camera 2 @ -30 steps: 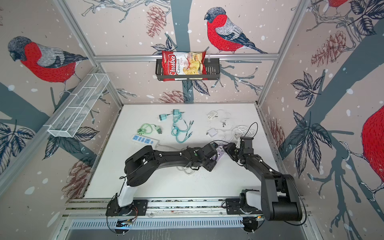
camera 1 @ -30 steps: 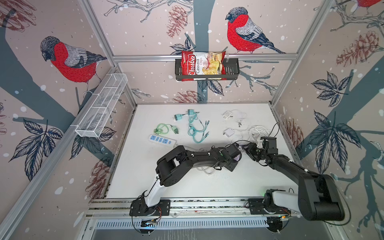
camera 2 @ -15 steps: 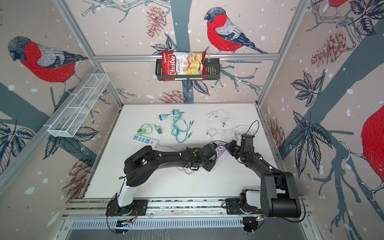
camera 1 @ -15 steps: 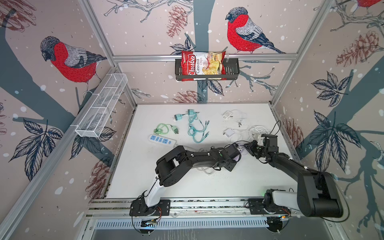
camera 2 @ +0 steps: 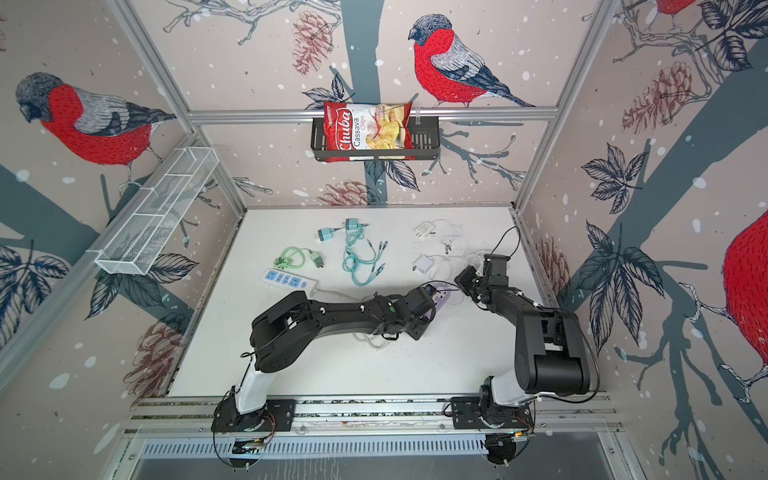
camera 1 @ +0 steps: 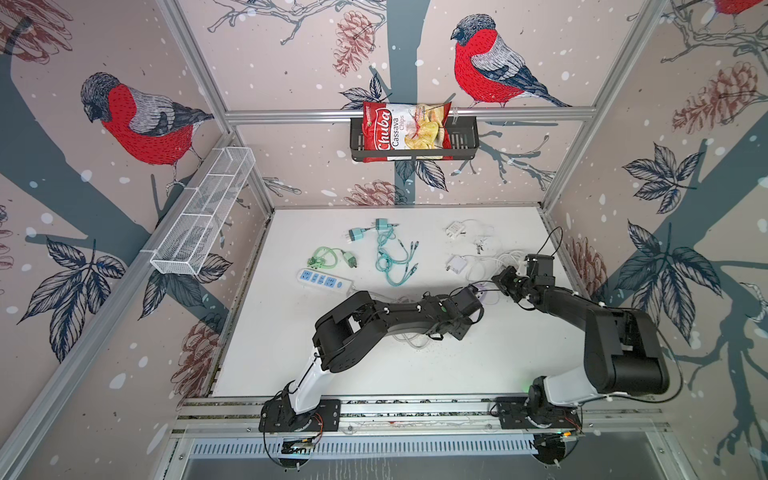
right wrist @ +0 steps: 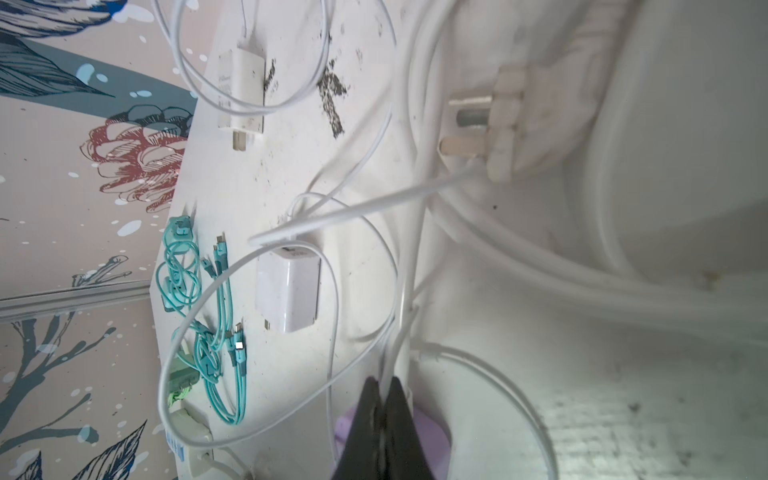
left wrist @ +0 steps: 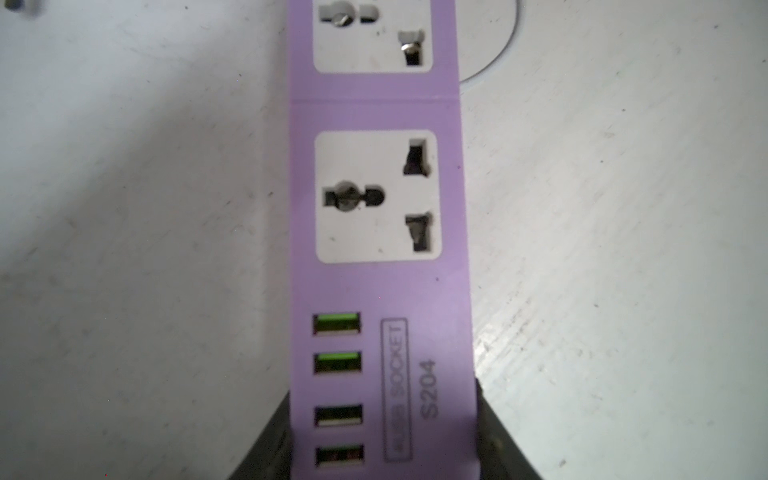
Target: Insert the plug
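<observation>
Firstly, legible markings. The purple power strip (left wrist: 374, 291) carries "S204" beside a boxed label ending in "SOCKET"; the rest of that label is too blurred to read. Next to the label is a row of four USB ports, two of them green inside. The red bag (camera 1: 405, 131) reads "Chuba Cassava Chips".

Containers: the bag sits in the black basket (camera 1: 465, 141) hung on the rear rail. A white wire basket (camera 1: 199, 220) is fixed to the left wall.

End effectors: the left gripper (left wrist: 382, 395) is clamped on the USB end of the purple power strip, one finger against each long edge. The strip lies flat on the table (camera 1: 498, 353) with two universal outlets facing up. The right gripper (right wrist: 384, 384) has its fingers pressed together on a thin white cable (right wrist: 390, 357).

Task item: a white three-pin plug (right wrist: 505, 124) lies on the table among thick white cord, close to the right gripper and not in any outlet. A white charger (right wrist: 286, 291) lies near it. A blue power strip (camera 1: 323, 280) and teal cables (camera 1: 392, 259) lie further left.
</observation>
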Controlling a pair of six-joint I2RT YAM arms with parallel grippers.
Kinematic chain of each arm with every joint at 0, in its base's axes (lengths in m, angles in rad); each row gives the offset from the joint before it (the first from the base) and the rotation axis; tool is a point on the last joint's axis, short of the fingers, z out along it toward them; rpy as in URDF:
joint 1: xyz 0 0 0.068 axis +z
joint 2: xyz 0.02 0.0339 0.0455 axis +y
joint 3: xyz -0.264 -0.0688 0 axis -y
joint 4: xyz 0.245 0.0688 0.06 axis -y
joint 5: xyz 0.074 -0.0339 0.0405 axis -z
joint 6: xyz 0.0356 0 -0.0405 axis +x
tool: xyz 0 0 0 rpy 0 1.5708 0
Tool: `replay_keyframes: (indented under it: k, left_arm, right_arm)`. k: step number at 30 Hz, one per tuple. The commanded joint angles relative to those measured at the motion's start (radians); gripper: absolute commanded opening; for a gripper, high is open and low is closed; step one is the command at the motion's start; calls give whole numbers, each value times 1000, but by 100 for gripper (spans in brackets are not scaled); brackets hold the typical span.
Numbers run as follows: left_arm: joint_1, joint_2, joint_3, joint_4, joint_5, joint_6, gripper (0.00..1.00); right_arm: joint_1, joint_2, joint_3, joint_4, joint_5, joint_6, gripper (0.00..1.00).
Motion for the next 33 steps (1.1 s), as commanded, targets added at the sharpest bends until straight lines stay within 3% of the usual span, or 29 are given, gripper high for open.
replay_keyframes:
  k: [1,13,19,22,26,27,33]
  left_arm:
    - [8,-6,-29,-38,-10,10,30]
    - [28,-114,-196,-27,-37,41,18]
    - [27,-176,-276,-5,-38,51,19]
    - [28,-179,-278,2,-36,52,23]
    - [27,-172,-250,1,-33,50,37]
    - [27,-171,-243,0,-34,52,44]
    - [27,-221,-210,-22,-36,51,66]
  right_arm:
    - [-21,-6,17,34,-7,-15,1]
    - [-158,-48,-50,-21,-37,-51,2]
    - [-194,-76,-51,-86,-62,-106,14]
    - [-196,-99,-34,-131,-77,-144,26]
    - [-202,-147,-13,-196,-62,-183,44]
    - [-202,-159,-12,-207,-51,-188,47]
    - [-201,-223,-10,-263,-7,-212,51]
